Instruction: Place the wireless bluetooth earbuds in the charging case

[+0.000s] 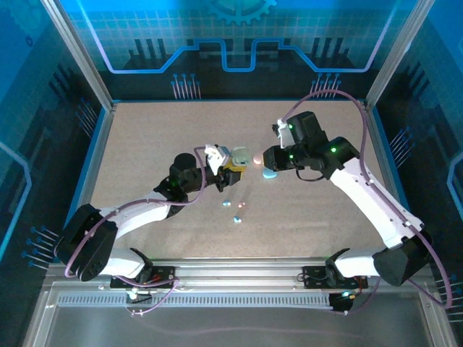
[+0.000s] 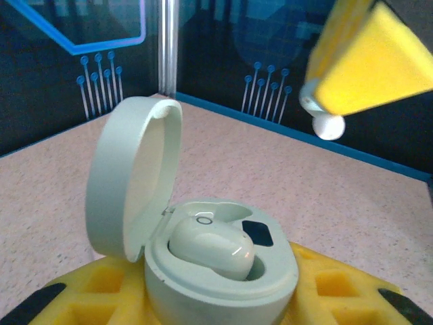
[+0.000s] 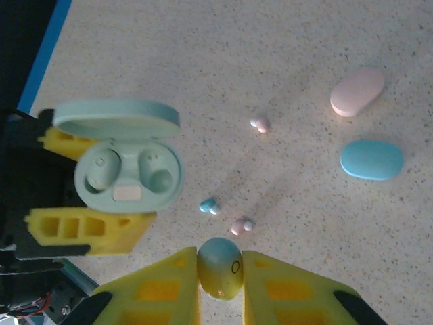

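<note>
Earbuds first: your right gripper has its yellow fingers closed on a mint earbud, bottom centre of the right wrist view. The left wrist view shows that earbud at upper right. Your left gripper is clamped on the open charging case at the left of the right wrist frame, with the lid standing up. A seated earbud fills one well. The other well looks empty.

Loose on the table are a pink earbud at upper centre, a blue earbud at centre and a second pink earbud just right of the blue one. At upper right a closed pink case lies above a closed blue case, near each other and not touching.
</note>
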You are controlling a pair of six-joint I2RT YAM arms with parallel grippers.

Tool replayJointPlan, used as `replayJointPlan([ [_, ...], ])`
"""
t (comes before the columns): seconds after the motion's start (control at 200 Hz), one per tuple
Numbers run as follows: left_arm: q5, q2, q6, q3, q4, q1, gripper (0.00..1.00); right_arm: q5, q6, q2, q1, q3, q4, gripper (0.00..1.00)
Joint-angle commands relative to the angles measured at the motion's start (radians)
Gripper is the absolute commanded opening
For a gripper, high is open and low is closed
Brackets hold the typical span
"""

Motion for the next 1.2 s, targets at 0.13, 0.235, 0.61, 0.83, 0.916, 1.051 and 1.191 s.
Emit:
replayJointPlan([
  [0.13,0.109,0.004,0.038,0.039,0.085,-0.012,0.31,-0.026,-0.077,0.076,0.044,0.100,-0.019,0.21],
  [0.235,0.123,0.002,0.038,0.044,0.081,-0.012,0.31,-0.022,-0.084,0.094,0.060,0.111,-0.017,0.21],
  [0.61,0.141,-0.007,0.031,0.047,0.077,-0.013,0.31,-0.010,-0.097,0.121,0.077,0.120,-0.011,0.20],
  [0.83,0.133,-0.003,0.013,0.047,0.101,-0.012,0.31,-0.009,-0.114,0.135,0.096,0.121,-0.026,0.21],
  [0.916,0.130,-0.001,0.006,0.047,0.113,-0.014,0.31,-0.010,-0.127,0.141,0.102,0.123,-0.041,0.21],
  [1.051,0.124,-0.001,0.004,0.047,0.118,-0.013,0.31,-0.004,-0.156,0.144,0.118,0.128,-0.066,0.22],
  [1.191,0.121,0.001,0.009,0.049,0.119,-0.012,0.31,0.000,-0.173,0.151,0.121,0.139,-0.093,0.24],
])
